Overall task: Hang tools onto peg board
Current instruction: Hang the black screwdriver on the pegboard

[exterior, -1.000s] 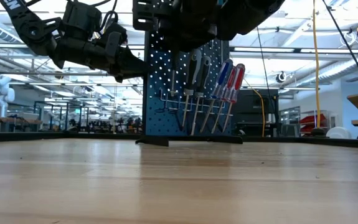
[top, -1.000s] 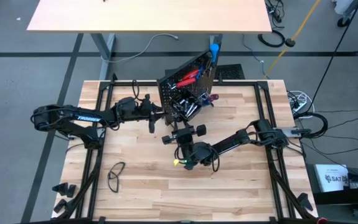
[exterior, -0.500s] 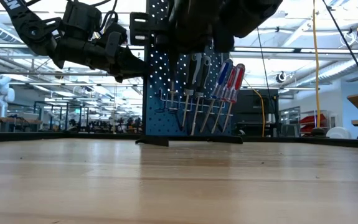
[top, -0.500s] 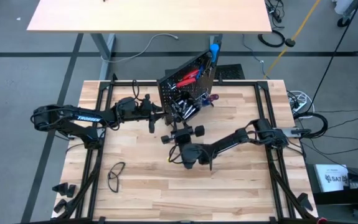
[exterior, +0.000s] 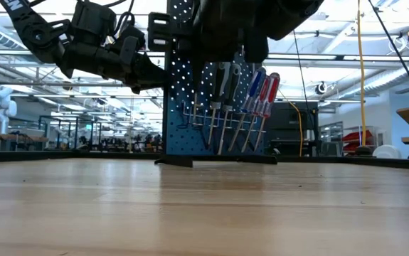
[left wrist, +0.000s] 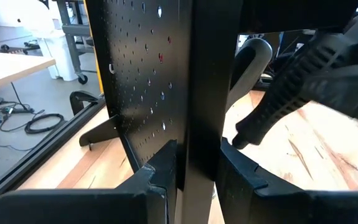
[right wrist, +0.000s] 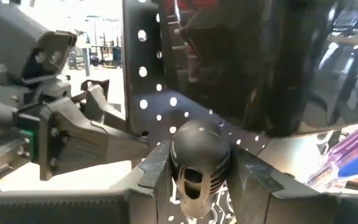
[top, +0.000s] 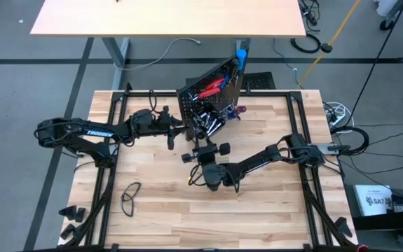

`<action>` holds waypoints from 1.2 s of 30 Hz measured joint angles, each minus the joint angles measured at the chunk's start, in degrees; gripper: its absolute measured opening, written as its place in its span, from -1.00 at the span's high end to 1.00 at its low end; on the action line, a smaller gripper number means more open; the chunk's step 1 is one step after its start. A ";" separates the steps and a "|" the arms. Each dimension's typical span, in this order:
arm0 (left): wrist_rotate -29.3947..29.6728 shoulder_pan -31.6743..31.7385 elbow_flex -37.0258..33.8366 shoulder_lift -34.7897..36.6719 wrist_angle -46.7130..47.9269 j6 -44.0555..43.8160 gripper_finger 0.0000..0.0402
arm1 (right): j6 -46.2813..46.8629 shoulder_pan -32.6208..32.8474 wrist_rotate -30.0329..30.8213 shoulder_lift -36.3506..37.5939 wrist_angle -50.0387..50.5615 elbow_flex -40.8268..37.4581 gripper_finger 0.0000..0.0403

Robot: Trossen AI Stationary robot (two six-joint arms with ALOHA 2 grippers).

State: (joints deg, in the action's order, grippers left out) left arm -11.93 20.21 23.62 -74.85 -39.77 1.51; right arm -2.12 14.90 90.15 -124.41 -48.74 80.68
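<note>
A small black peg board (top: 205, 98) stands upright near the far edge of the wooden table (top: 271, 203), with red, blue and black-handled screwdrivers (exterior: 259, 107) hanging on its front. The left gripper (left wrist: 194, 168) is clamped on the board's side edge. The right gripper (right wrist: 197, 171), just in front of the board, pinches a black-handled tool (right wrist: 198, 155) between its fingers.

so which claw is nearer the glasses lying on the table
Left. The left claw grips the edge of the peg board, on the same side as the glasses. The right claw, holding a black-handled tool at the board's front, sits farther over.
</note>
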 joint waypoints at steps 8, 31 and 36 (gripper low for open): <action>0.23 -0.04 -0.02 0.01 -0.02 0.52 0.58 | -3.00 0.28 -0.07 0.12 -2.26 0.00 0.45; 1.23 -0.04 -0.15 -0.03 -1.92 9.08 0.58 | -1.83 0.15 0.08 0.12 -3.37 -0.02 0.45; 2.72 -0.04 -0.15 -0.03 -2.14 10.45 0.58 | -1.56 -0.01 0.06 0.12 -3.20 -0.02 0.45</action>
State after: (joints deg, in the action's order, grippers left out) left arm -9.21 20.16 23.46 -74.87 -41.91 11.95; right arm -3.68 14.89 90.21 -124.29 -51.94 80.66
